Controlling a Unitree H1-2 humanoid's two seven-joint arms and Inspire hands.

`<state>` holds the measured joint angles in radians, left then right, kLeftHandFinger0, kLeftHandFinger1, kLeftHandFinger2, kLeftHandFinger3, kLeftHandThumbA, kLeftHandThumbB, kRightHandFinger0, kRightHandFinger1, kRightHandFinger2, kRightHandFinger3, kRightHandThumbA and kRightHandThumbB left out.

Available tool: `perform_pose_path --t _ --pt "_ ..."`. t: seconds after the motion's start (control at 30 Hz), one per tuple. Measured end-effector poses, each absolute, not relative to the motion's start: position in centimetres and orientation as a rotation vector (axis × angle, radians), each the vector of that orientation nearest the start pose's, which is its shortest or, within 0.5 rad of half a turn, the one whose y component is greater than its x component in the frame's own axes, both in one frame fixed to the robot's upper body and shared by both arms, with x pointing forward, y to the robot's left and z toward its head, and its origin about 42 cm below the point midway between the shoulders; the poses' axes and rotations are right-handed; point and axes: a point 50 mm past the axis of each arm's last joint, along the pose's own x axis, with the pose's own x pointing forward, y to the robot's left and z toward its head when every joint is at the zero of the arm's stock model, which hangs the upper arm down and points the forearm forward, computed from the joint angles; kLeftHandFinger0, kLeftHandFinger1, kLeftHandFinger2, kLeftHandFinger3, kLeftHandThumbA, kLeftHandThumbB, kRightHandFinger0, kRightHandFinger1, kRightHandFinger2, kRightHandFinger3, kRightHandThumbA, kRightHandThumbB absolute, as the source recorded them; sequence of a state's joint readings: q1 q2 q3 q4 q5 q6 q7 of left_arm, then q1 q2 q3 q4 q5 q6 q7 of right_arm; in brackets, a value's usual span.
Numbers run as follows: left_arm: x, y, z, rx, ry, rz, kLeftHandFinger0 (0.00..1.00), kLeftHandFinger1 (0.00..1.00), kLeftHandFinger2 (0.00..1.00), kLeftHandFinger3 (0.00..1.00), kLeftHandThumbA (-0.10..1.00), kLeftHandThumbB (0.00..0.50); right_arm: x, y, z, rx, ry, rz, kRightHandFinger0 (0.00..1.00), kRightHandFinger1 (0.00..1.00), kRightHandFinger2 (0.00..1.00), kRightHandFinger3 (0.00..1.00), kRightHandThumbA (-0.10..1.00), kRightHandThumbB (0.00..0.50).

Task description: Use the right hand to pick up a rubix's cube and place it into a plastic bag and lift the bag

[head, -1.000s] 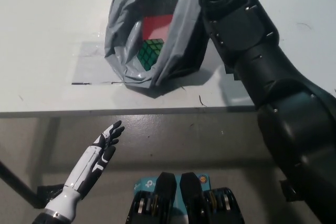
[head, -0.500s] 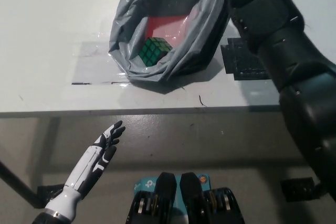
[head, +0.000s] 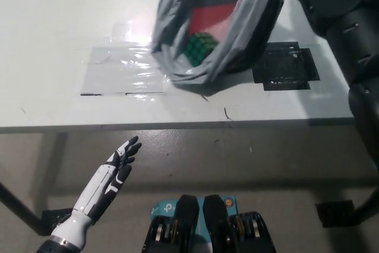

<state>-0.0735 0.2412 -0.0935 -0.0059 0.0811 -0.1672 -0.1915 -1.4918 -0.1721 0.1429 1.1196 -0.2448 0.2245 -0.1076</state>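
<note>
The black right arm (head: 349, 34) reaches past the top edge, so I cannot tell its hand's state. The green-faced rubix's cube (head: 200, 47) lies inside the grey plastic bag (head: 177, 63) just left of it. The white left hand (head: 115, 167) rests open in front of the white table (head: 53, 39).

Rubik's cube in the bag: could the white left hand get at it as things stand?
Probably not without a big move. The left hand hangs open in front of the table edge, off to the side, while the cube sits deep inside the grey bag, whose walls surround it.

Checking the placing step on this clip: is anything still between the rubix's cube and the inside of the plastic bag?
Nothing visible. The rubix's cube already lies inside the open grey plastic bag, beside a red sheet. The black right arm reaches up past the frame's top, its hand unseen; the white left hand rests in front of the table edge.
</note>
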Motion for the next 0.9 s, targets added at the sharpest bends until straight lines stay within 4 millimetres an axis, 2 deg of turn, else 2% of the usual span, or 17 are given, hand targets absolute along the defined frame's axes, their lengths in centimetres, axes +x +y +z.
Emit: perform_pose_path --t 0.03,0.07,0.1,0.17,0.2,0.27,0.33,0.37,0.47,0.53,0.57,0.67,0.73,0.77,0.83,0.9 --pt "30.3 24.6 12.8 0.338 -0.205 -0.318 1.00 1.00 1.00 1.00 1.00 0.301 59.5 -13.7 48.4 -0.612 -0.205 -0.026 1.00 1.00 1.00 1.00 0.54 0.480" --pt "30.3 24.6 12.8 0.338 -0.203 -0.318 1.00 1.00 1.00 1.00 1.00 0.303 59.4 -13.7 48.8 -0.607 -0.206 -0.005 1.00 1.00 1.00 1.00 0.59 0.496" --pt "30.3 24.6 12.7 0.338 -0.202 -0.318 1.00 1.00 1.00 1.00 1.00 0.312 59.3 -13.7 49.0 -0.602 -0.204 0.007 1.00 1.00 1.00 1.00 0.49 0.496" --pt "30.3 24.7 12.6 0.338 -0.198 -0.317 1.00 1.00 1.00 1.00 1.00 0.312 59.2 -13.8 49.3 -0.586 -0.193 0.044 1.00 1.00 1.00 1.00 0.42 0.485" --pt "30.3 24.7 12.6 0.338 -0.196 -0.317 1.00 1.00 1.00 1.00 1.00 0.311 59.2 -13.9 49.3 -0.581 -0.188 0.056 1.00 1.00 1.00 1.00 0.32 0.468" --pt "30.3 24.7 12.5 0.337 -0.193 -0.317 1.00 1.00 1.00 1.00 1.00 0.310 59.1 -14.0 49.2 -0.568 -0.167 0.093 1.00 1.00 1.00 1.00 0.24 0.459" --pt "30.3 24.7 12.4 0.337 -0.190 -0.317 1.00 1.00 1.00 1.00 1.00 0.302 59.1 -14.3 48.9 -0.555 -0.136 0.137 1.00 1.00 1.00 1.00 0.26 0.462" --pt "30.3 24.7 12.4 0.337 -0.190 -0.317 1.00 1.00 1.00 1.00 1.00 0.301 59.1 -14.4 48.8 -0.553 -0.127 0.148 1.00 1.00 1.00 1.00 0.32 0.439" --pt "30.3 24.7 12.4 0.337 -0.189 -0.317 1.00 1.00 1.00 1.00 1.00 0.299 59.0 -14.8 48.7 -0.547 -0.101 0.188 1.00 1.00 1.00 1.00 0.47 0.466" --pt "30.3 24.7 12.4 0.337 -0.188 -0.317 1.00 1.00 1.00 1.00 1.00 0.299 58.7 -15.4 48.9 -0.560 -0.093 0.229 1.00 1.00 1.00 1.00 0.46 0.477" --pt "30.3 24.7 12.4 0.337 -0.188 -0.317 1.00 1.00 1.00 1.00 1.00 0.302 58.7 -15.5 48.9 -0.565 -0.093 0.235 1.00 1.00 1.00 1.00 0.41 0.487" --pt "30.3 24.7 12.3 0.336 -0.187 -0.317 1.00 1.00 1.00 1.00 1.00 0.301 58.2 -15.9 49.3 -0.596 -0.096 0.274 1.00 1.00 1.00 1.00 0.40 0.499" --pt "30.3 24.7 12.3 0.336 -0.187 -0.317 1.00 1.00 1.00 1.00 1.00 0.309 57.9 -16.2 49.1 -0.621 -0.088 0.313 1.00 1.00 1.00 1.00 0.43 0.479" --pt "30.3 24.7 12.3 0.336 -0.187 -0.317 1.00 1.00 1.00 1.00 1.00 0.330 57.8 -16.3 49.0 -0.633 -0.083 0.327 1.00 1.00 1.00 1.00 0.43 0.459" --pt "30.3 24.7 12.3 0.336 -0.188 -0.317 1.00 1.00 1.00 1.00 1.00 0.326 57.6 -16.4 48.8 -0.648 -0.074 0.347 1.00 1.00 1.00 1.00 0.38 0.494" --pt "30.3 24.7 12.4 0.336 -0.189 -0.317 1.00 1.00 1.00 1.00 1.00 0.321 57.2 -16.5 48.0 -0.692 -0.053 0.396 1.00 1.00 1.00 1.00 0.43 0.499"
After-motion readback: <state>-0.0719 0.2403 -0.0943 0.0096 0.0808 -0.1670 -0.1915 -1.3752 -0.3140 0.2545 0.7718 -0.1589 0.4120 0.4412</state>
